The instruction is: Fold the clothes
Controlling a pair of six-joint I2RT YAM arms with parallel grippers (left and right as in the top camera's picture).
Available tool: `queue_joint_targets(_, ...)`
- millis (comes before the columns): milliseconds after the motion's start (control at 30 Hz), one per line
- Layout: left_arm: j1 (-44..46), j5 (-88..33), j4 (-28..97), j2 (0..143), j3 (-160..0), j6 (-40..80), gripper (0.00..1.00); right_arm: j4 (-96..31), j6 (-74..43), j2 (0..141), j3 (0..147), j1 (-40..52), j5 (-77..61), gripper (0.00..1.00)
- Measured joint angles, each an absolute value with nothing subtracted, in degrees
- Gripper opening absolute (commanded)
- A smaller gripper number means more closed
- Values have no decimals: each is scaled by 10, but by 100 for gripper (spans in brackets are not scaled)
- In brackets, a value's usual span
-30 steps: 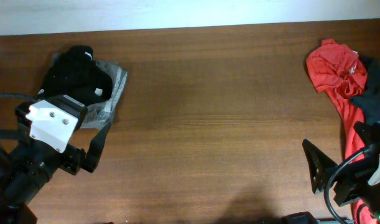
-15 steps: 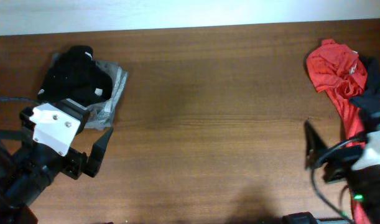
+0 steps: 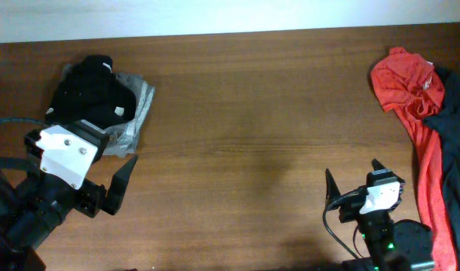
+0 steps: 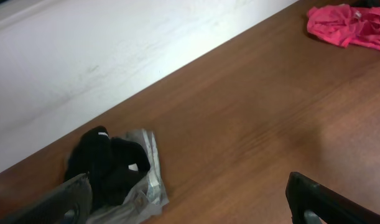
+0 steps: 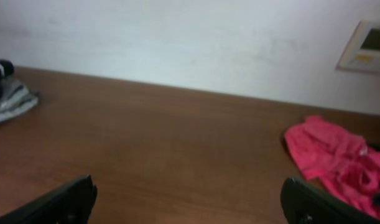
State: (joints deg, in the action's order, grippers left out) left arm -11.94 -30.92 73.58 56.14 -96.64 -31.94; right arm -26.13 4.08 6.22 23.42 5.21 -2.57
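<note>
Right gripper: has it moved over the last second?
Yes. In the overhead view the right gripper has shifted left, away from the red shirt lying at the right.

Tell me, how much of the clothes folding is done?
Nothing looks folded: a black garment sits bunched on a grey garment at far left, a red shirt lies crumpled far right. Nothing is in hand; the left hand and right hand are open, empty. All folding remains.

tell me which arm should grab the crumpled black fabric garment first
Left. The left hand, open, sits beside that black garment on the grey cloth; the right hand is far across the brown wooden table, near the red fabric shirt.
</note>
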Motion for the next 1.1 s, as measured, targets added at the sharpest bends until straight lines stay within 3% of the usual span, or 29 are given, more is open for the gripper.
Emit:
queue_joint_targets(200,-119,-309,735,561,-966,-319,99,-203,41,9,119,52,-44,99)
queue_joint_targets(433,-119,-309,735,561,-966,-319,99,-51,41,9,15,52,-72,99)
queue_joint_targets(967,-119,-309,735,561,-966,-319,99,-46,41,9,12,52,-76,99)
queue_joint_targets(1100,-81,-289,736,560,-966,-322,99,-46,41,9,12,52,-76,99)
